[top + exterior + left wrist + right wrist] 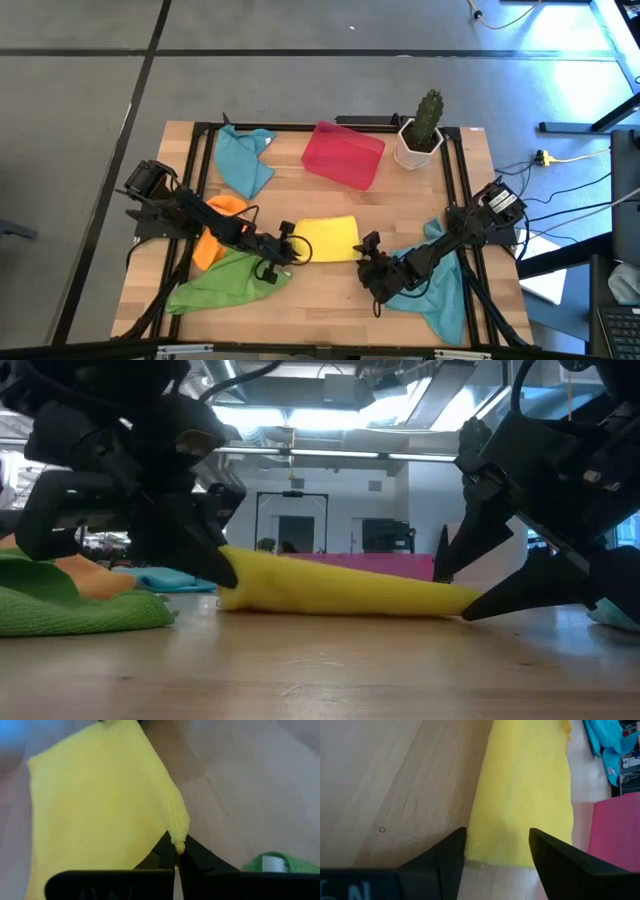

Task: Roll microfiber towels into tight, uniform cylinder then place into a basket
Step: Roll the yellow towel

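Yellow towel (328, 238) folded, not yet rolled, basket (343, 154) empty.
Left gripper (177, 851) pinches its corner; right gripper (497, 851) straddles its end, released.

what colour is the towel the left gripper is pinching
Yellow: the towel pinched by the left gripper, clearest in the left wrist view.

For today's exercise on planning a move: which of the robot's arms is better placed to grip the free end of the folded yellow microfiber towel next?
The right. Its claw stands open at the folded yellow microfiber towel's near edge, while the left claw is already shut on the opposite corner.
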